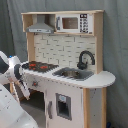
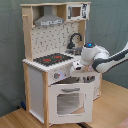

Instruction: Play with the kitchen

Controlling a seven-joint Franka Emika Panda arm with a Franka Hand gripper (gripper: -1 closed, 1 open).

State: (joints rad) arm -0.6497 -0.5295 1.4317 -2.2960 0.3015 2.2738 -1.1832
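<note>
Against the grey backdrop stood the kitchen (image 1: 67, 70) (image 2: 57, 65), white and light wood, oven door (image 2: 70, 100) partly open, knobs untouched as far as one could judge (play seemingly barely begun). At its counter's front edge hovered the gripper (image 2: 86, 76); I cannot tell its finger state.
</note>
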